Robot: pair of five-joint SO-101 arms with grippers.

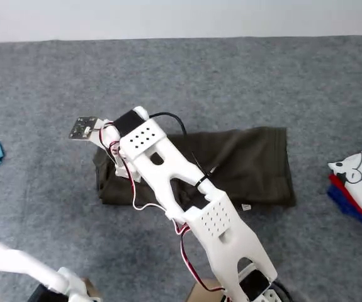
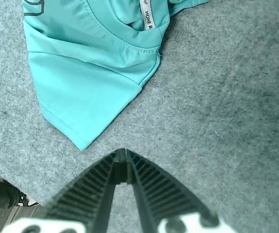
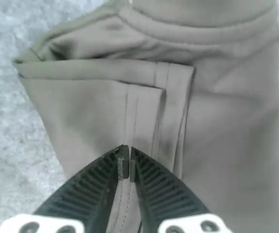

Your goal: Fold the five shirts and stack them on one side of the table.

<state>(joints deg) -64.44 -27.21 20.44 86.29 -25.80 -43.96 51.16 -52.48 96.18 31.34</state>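
Bright, soft light is falling evenly from above across my table [image 1: 306,75]. My right gripper [image 3: 124,155] is throwing a faint shadow onto the olive shirt [image 3: 226,121], and its folds are shading gently.

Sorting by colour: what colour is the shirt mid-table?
Dark olive green; the shirt shows best in the right wrist view.

High view: fixed overhead, looking down on the worktop [image 1: 281,75].
Left wrist view: low, facing down past its tool [image 2: 125,160] onto the teal shirt [image 2: 90,73].
Right wrist view: very close over the olive shirt [image 3: 217,121].
Shared: the high view takes in both shirts.
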